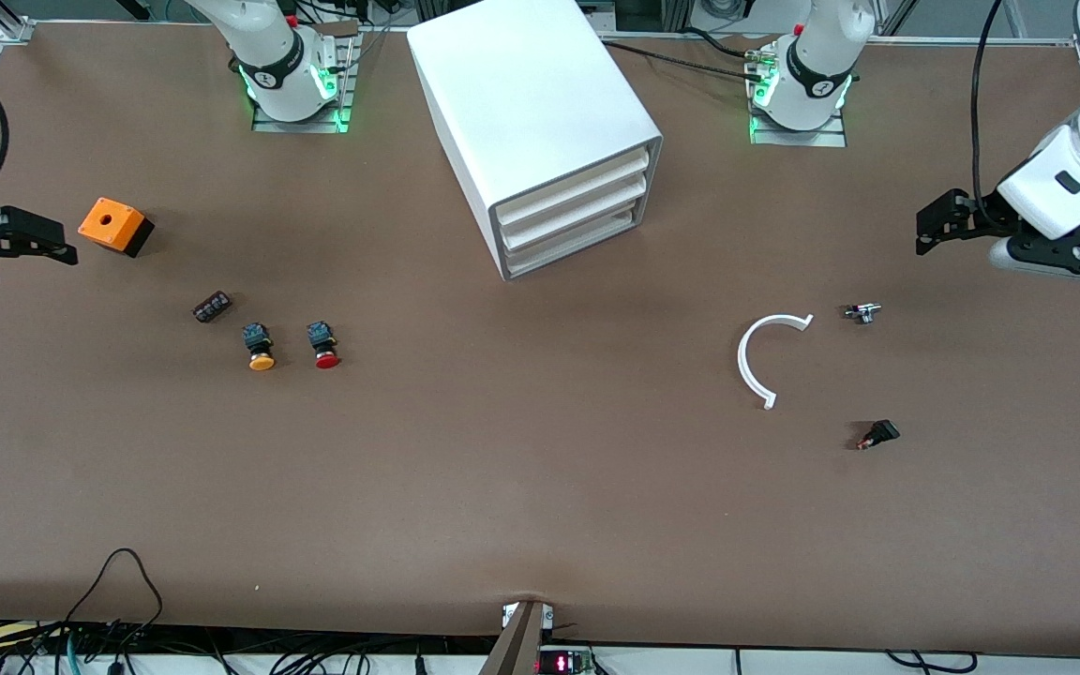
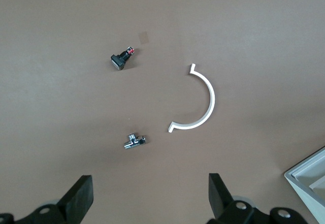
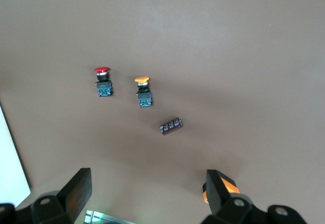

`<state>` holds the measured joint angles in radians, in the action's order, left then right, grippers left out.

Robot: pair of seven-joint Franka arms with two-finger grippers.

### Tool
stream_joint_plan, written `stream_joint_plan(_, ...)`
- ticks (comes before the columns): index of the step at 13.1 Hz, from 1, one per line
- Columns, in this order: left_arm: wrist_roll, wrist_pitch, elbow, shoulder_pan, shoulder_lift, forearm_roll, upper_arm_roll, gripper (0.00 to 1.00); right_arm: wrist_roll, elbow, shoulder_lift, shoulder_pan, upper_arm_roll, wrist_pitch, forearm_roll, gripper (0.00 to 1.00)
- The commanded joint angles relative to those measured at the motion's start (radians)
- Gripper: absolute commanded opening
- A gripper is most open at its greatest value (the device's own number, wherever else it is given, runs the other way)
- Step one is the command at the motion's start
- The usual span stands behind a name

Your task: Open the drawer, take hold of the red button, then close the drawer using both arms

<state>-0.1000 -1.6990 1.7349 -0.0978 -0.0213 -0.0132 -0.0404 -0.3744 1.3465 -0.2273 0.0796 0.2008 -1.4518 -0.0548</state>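
White arms (image 1: 1079,178), black fingers (image 2: 81,196)

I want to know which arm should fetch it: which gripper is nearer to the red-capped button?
Right. The right gripper hangs open at its own end of the table, where the red-capped button lies. The left gripper hangs open at the left arm's end.

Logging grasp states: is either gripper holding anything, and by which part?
Nothing is held: the left gripper and the right gripper are both open and empty, over the table.

left gripper (image 2: 150,201) fingers spread over table | white half-ring (image 2: 203,102), metal fitting (image 2: 134,141), small black switch (image 2: 122,59) apart | cabinet corner (image 2: 310,183) at edge
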Motion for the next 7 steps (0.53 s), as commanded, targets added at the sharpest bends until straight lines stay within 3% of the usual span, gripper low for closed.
stream_joint_plan(1, 0.000, -0.013, -0.023, -0.005, 0.018, -0.025, -0.003, 1.00, -0.040, -0.012, 0.014, -0.008, 0.000, 0.014, -0.007, 1.00)
stream_joint_plan(7, -0.006, -0.013, -0.028, 0.000, 0.029, -0.025, -0.003, 1.00, -0.052, 0.003, 0.006, -0.001, -0.009, 0.008, -0.007, 1.00)
